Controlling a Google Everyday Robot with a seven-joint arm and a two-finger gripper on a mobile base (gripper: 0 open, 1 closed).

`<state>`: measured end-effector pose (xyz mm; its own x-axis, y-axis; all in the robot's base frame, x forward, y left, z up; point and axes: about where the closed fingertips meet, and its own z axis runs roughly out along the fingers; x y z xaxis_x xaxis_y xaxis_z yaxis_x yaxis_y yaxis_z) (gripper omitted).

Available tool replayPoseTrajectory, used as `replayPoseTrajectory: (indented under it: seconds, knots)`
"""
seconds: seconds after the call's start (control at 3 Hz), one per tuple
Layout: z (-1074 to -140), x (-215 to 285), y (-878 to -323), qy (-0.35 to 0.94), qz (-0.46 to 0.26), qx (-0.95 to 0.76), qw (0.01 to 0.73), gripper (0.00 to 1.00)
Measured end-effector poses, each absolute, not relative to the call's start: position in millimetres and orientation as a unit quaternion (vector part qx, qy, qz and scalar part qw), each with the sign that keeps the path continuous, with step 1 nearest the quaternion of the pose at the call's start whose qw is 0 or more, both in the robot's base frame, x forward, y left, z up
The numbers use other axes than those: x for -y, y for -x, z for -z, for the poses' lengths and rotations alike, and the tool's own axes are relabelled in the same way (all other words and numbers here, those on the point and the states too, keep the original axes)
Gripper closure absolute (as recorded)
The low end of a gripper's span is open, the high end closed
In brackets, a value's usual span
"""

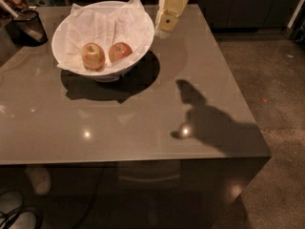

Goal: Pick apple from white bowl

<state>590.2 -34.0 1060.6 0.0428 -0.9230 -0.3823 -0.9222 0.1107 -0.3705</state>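
The white bowl (143,35), wide and lined with crumpled white paper, stands on the grey table's far left part. In it lie two apples: the redder apple (120,51) on the right and a paler yellow-orange apple (93,56) on the left. My gripper (167,22), cream-coloured, hangs above the table just right of the bowl's right rim, higher than the apples and apart from them.
A small dark cup of utensils (27,26) stands at the table's far left corner. The glossy grey table (143,123) ends at a front edge and a right edge, with a speckled floor (271,94) to the right. Cables lie on the floor at bottom left.
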Motion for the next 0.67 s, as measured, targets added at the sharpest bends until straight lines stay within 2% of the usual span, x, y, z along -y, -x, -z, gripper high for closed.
replayPoseTrajectory:
  seconds: [0.67]
  knots:
    - [-1060.2, 28.4, -593.6, 0.670, -0.002, -0.686, 0.285, 0.00]
